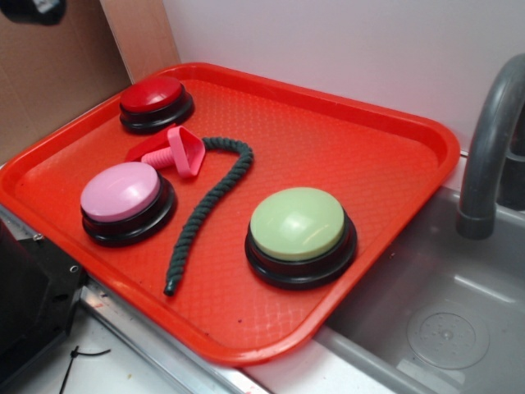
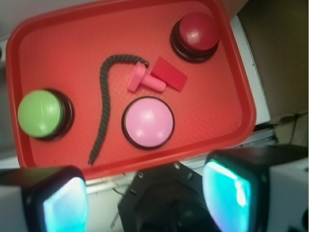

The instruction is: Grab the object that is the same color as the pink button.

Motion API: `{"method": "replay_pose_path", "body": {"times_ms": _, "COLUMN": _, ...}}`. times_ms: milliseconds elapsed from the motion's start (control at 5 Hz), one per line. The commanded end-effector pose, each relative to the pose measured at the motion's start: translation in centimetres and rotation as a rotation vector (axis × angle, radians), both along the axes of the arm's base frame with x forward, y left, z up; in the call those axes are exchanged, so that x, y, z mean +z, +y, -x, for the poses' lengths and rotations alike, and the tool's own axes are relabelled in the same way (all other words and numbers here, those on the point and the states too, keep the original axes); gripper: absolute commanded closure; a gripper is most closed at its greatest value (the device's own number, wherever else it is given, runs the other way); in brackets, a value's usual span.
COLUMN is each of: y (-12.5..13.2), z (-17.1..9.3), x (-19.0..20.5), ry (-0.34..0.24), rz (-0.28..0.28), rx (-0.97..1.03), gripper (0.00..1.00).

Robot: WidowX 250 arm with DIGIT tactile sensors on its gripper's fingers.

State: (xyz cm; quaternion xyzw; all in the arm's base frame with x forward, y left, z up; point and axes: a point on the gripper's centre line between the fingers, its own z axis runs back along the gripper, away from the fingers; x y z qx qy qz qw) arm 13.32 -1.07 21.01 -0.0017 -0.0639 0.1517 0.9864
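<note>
From the exterior view, the pink screw piece (image 1: 179,151) lies on the red tray (image 1: 361,156), just behind the pink button (image 1: 123,197), touching the green rope (image 1: 201,209). The red wedge (image 1: 141,153) looks half hidden behind it.

From the wrist view, the claw (image 2: 145,203) is spread wide, holding nothing, nearer than the pink button; its fingers (image 2: 231,191) are cut off and blurry.

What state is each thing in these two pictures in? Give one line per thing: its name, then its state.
Pink screw piece: lying on its side, ungrasped, stem resting on the red wedge.
Pink button: upright, untouched.
Red button: upright, untouched.
Green button: upright, untouched.
Rope: lying loose in a curve, one end touching the screw piece's head.
Tray: flat, one corner overhanging the sink.
Pincer: open, above the tray, holding nothing.
</note>
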Motion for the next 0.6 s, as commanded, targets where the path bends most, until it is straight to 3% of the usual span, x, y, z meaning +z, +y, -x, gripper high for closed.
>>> {"method": "replay_pose_path", "body": {"times_ms": 0, "y": 1.2, "z": -2.7, "x": -2.6, "ry": -0.116, "rz": -0.005, "rx": 0.236, "gripper": 0.00}}
{"method": "replay_pose_path", "body": {"times_ms": 200, "y": 2.5, "z": -4.5, "x": -4.9, "ry": -0.136, "rz": 0.008, "rx": 0.386, "gripper": 0.00}}
{"method": "replay_pose_path", "body": {"times_ms": 400, "y": 3.7, "z": -6.2, "x": -7.4, "ry": -0.110, "rz": -0.023, "rx": 0.450, "gripper": 0.00}}
